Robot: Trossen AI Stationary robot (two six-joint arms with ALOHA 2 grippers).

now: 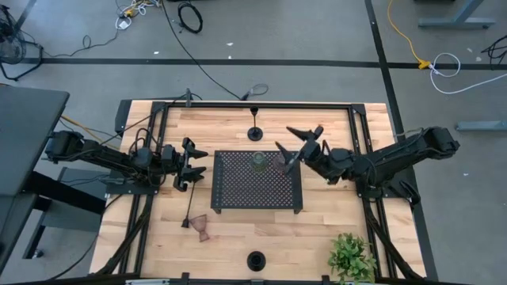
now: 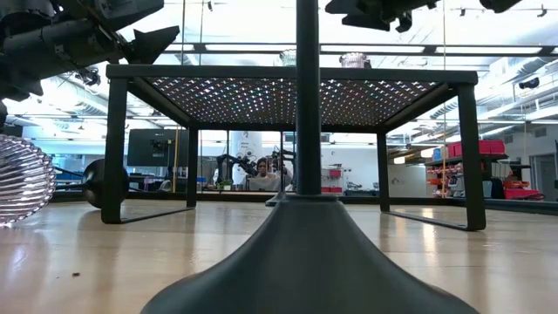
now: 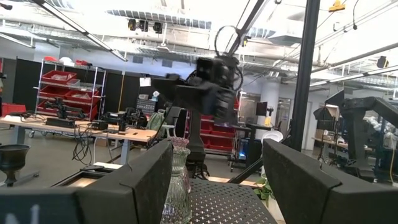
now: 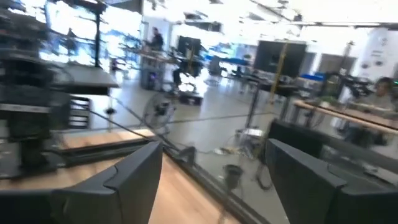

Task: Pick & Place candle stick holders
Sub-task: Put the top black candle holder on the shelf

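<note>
A pale green glass holder (image 1: 259, 162) and a pinkish-brown glass holder (image 1: 283, 165) stand on the black perforated tray (image 1: 238, 194). One black holder (image 1: 254, 133) stands on its round base at the table's far side. Another black holder (image 1: 256, 260) stands at the near edge and fills the low view (image 2: 305, 174). A third black holder (image 1: 190, 210) lies on its side beside a second pinkish-brown glass holder (image 1: 203, 228), near-left of the tray. My left gripper (image 1: 194, 165) is open at the tray's left edge. My right gripper (image 1: 283, 138) is open above the tray's far right corner.
The tray stands on thin legs (image 2: 115, 148) in the table's middle, raised above the wood. A small leafy green plant (image 1: 351, 255) stands at the near right corner. A black frame rail (image 1: 261, 104) runs along the far edge.
</note>
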